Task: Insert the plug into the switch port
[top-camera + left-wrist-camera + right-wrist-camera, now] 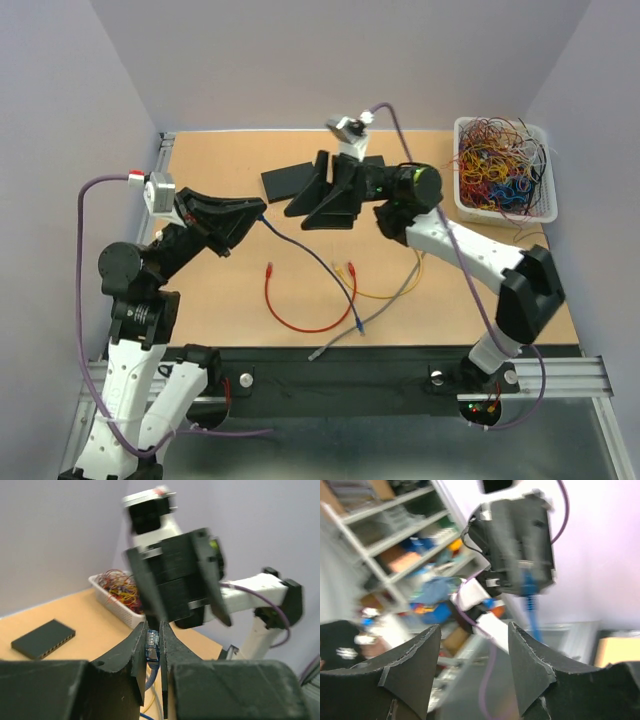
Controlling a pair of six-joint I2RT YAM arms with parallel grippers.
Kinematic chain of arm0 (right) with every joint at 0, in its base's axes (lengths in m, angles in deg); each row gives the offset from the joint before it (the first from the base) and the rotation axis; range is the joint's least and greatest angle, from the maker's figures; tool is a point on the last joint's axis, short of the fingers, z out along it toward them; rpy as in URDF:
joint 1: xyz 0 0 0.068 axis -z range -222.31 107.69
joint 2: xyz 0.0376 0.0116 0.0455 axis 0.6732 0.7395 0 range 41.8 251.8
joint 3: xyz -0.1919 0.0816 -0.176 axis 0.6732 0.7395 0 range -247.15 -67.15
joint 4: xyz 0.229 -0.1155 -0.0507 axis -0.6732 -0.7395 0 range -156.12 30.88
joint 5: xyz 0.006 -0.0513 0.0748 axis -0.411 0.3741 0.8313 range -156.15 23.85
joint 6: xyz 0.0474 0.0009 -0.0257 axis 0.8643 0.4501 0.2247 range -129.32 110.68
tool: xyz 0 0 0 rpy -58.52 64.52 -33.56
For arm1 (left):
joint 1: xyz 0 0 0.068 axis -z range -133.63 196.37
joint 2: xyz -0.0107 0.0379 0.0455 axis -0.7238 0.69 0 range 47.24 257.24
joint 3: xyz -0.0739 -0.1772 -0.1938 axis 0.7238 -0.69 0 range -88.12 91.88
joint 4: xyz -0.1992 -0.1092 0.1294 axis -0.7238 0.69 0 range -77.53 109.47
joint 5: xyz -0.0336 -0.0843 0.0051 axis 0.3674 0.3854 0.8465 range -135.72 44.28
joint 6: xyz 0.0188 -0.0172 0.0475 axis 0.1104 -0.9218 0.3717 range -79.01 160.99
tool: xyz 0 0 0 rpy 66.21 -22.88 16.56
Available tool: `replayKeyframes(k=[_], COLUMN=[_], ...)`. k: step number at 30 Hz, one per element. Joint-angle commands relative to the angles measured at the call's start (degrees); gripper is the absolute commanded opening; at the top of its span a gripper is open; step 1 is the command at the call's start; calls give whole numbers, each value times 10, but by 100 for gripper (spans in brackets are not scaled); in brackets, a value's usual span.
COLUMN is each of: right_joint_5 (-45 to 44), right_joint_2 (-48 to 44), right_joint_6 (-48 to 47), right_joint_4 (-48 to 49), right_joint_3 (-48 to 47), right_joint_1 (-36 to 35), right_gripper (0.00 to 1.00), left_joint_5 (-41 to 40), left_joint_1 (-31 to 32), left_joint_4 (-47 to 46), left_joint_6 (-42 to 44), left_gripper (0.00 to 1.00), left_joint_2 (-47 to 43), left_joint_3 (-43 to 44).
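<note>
L grip: my left gripper is pressed together on the plug, pinching it betw. both fingers, up in the air above the table.
Plug: blue-clear, sits near the fingertips. Its blue cable drops from the fingers to the table and runs toward the near edge.
R grip: my right gripper is spread apart w/ nothing betw. the fingers. It faces the left gripper, close to it, also off the table.
Switch: the switch lies flat on the far part of the table, well apart from the plug. Port row on one long side.
Other cables: red cable and yellow cable lie loose near the blue one.
Basket: white basket of tangled wires, far right corner.
</note>
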State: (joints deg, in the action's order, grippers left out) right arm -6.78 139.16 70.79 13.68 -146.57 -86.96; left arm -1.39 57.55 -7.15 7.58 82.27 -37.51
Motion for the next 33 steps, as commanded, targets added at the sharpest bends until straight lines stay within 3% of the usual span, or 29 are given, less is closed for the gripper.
replayKeyframes(k=[1, 2, 3, 5, 6, 7, 9, 16, 23, 33], right_joint_5=[-9, -35, -150, -303, -384, -416, -498, -713, -735, -676], right_joint_2=[-115, -135, -173, -187, -181, -176, -167, -88, -31, -15], right_joint_6=[-248, -327, -523, -664, -727, -740, -763, -863, -871, -854], right_joint_4=[-203, -309, -436, -669, -704, -725, -775, -839, -842, -839], right_joint_3=[26, 15, -3, -32, -53, -63, -73, -136, -178, -209], right_joint_1=[37, 39, 26, -17, -43, -49, -68, -167, -178, -177], right_gripper=[61, 61, 61, 61, 60, 52, 45, 36, 34, 33], left_joint_5=[-93, -103, -125, -156, -193, -209, -245, -312, -321, -317], left_joint_1=[0, 0, 0, 0, 0, -1, -1, 1, 1, 1], left_joint_4=[111, 124, 149, 181, 223, 243, 275, 345, 359, 343], left_joint_6=[28, 27, 22, 10, 1, -6, -26, -41, -22, -25], left_gripper=[0, 0, 0, 0, 0, 0, 0, 0, 0, 0], left_joint_2=[19, 28, 34, 47, 65, 75, 101, 139, 148, 145], left_joint_3=[52, 58, 64, 86, 94, 102, 120, 156, 167, 130])
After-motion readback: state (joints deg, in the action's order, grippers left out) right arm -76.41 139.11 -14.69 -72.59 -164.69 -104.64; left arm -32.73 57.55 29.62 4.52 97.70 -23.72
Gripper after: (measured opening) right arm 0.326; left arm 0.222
